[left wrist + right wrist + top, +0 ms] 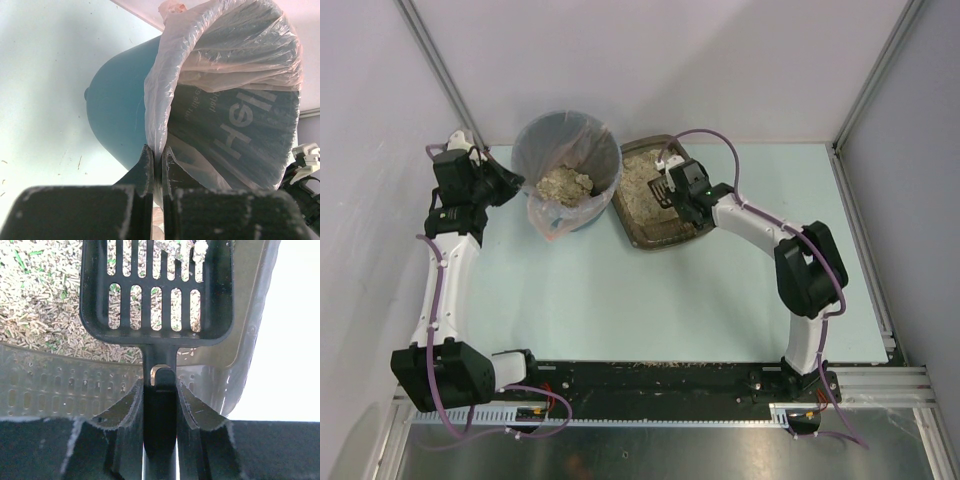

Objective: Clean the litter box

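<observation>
The grey-brown litter box point(642, 232) sits at the back middle of the table, with beige pellets point(40, 300) inside. My right gripper point(672, 192) is over the box and shut on the handle of a black slotted scoop point(156, 290); the scoop hangs above the pellets near the box wall point(60, 387), with a few pellets at its far end. My left gripper point(515, 184) is shut on the rim of the round teal bin point(120, 120) and its clear plastic liner point(165, 90), left of the box.
The bin point(567, 170) holds a heap of litter. White enclosure walls and metal posts stand at the back and sides. The black arm base rail point(650, 385) runs along the near edge.
</observation>
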`<state>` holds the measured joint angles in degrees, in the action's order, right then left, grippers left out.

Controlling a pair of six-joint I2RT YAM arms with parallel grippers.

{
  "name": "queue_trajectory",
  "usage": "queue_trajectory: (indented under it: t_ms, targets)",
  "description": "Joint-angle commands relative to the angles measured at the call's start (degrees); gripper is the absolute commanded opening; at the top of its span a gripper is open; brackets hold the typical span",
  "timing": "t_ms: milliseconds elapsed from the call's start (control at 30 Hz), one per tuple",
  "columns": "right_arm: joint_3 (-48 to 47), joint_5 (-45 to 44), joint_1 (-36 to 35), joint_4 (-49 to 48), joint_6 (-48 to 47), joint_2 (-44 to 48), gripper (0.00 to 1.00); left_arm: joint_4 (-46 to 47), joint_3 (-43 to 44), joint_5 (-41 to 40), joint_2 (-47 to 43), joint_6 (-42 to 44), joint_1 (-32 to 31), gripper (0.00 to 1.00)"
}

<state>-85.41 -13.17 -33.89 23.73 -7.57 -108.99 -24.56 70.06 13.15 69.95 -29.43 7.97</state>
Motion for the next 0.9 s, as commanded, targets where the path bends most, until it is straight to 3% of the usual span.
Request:
queue_trajectory:
  t_ms: [0,67,167,300,367,467,533,600,733,867]
  targets:
    - [0.4,-1.1,-2.6,-5.3,-1.6,3.3,0.0,-3.7,-1.4,1.3,-0.3,3.1,-0.1,0.0]
    - [0.3,-4.7,-4.2,-6.1,0.1,3.1,0.0,-3.7,-1.2,1.5,-0.3,3.1,-0.1,0.0]
    - [1.4,0.2,0.7,-7.5,10.3,3.8,0.0,-3.7,-1.1,1.4,-0.5,2.9,0.0,0.0]
    - [2.5,-1.0,-4.6,-9.7,-0.1,4.7,0.0,-3.7,-1.2,2.1,-0.1,2.6,0.0,0.0]
    - [1.2,-3.7,-4.5,-7.0,1.1,3.5,0.0,-3.7,-0.9,2.2,0.1,2.4,0.1,0.0]
    - [2.9,0.6,0.0,-7.5,9.8,5.0,0.0,-3.7,-0.4,1.9,-0.4,2.5,0.0,0.0]
    - [3.4,0.3,-2.6,-8.9,3.7,5.8,0.0,-3.7,-0.4,1.8,-0.4,2.8,0.0,0.0]
    - [2.4,-1.2,-5.0,-7.0,2.1,5.5,0.0,-3.7,-0.7,2.1,-0.4,2.5,-0.1,0.0]
    - [0.9,3.0,-2.2,-1.9,8.5,7.4,0.0,-3.7,-0.6,1.9,-0.8,2.4,-0.1,0.0]
    - [-6.7,5.4,-2.0,10.3,10.9,7.6,0.0,-3.7,-0.6,1.7,-0.7,2.7,0.0,0.0]
